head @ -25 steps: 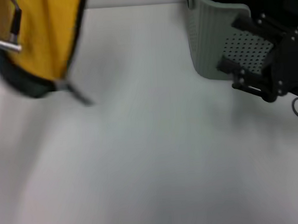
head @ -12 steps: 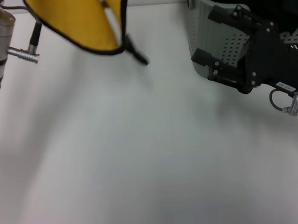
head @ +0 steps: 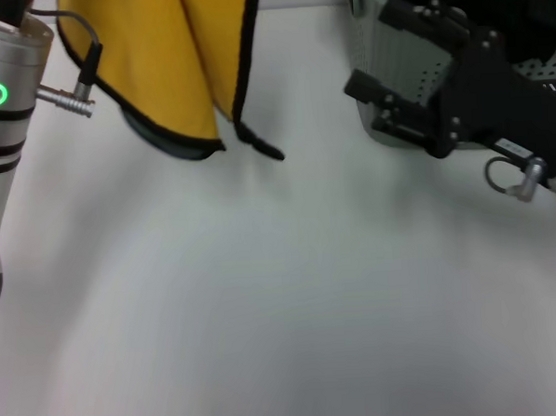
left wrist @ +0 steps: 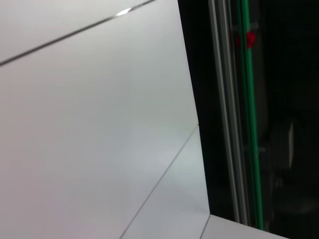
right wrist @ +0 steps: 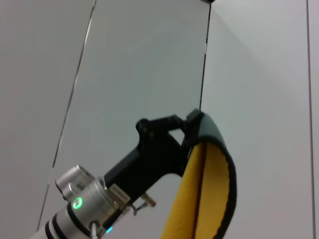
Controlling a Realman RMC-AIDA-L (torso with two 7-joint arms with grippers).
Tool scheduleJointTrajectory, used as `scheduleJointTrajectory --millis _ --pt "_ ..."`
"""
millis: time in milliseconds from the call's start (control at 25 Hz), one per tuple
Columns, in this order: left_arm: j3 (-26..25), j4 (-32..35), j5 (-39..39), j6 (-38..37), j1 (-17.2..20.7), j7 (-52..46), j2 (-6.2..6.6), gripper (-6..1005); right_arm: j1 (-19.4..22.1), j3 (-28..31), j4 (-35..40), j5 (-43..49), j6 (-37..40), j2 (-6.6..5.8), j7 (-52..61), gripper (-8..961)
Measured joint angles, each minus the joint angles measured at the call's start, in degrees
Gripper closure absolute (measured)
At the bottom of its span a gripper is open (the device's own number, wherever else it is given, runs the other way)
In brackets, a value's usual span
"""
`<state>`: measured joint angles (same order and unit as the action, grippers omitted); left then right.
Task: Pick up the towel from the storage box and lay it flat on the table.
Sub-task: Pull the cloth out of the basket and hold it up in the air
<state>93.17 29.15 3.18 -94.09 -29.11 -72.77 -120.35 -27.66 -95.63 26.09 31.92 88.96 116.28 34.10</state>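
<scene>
Left gripper (right wrist: pixel 192 124), seen from the right wrist view, is clamped on the top edge of the towel (head: pixel 182 64), pinching a fold of the cloth between its black fingers so that the rest drapes straight down from it. In the head view the gripper itself is out of the top of the picture; only the silver left forearm with its green ring shows at the far left, with the towel hanging just beside it. The towel is clear of the storage box (head: pixel 387 72) and high over the far left part of the table (head: pixel 283 310), with its lower corners and a loose black trim tail dangling above the surface; whether any tip touches the table cannot be told. The cloth's long axis runs vertically, doubled into hanging folds and not at all spread. The right gripper (head: pixel 394 109) sits in front of the box, on the right side of the table, well apart from the towel; its fingers look parted and hold nothing. The relation that matters next, as I judge it, is that the free hanging edge lies to the left of the right gripper and below the left one: laying the cloth flat likely calls for lowering it so the bottom edge lands first, then drawing the held edge along the table, with the right arm the only one free to help.
</scene>
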Motion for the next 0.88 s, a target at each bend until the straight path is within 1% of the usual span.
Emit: scheduleJointTrajectory --millis 240,520,880 --pt "0.40 0.33 0.00 -0.07 -0.79 1.03 -0.17 981 -1.81 -6.03 0.69 -4.39 -7.78 0.00 -0.80 228" --pt "0.44 0.80 -0.28 -0.13 -1.01 1.27 -0.22 980 -2.53 -13.48 1.68 -9.50 -17.95 0.00 -5.07 229" --pt "1.25 0.83 -0.81 -0.10 -1.65 3.25 -0.24 979 -2.69 -18.43 4.19 -10.15 -24.21 -0.01 -5.79 230"
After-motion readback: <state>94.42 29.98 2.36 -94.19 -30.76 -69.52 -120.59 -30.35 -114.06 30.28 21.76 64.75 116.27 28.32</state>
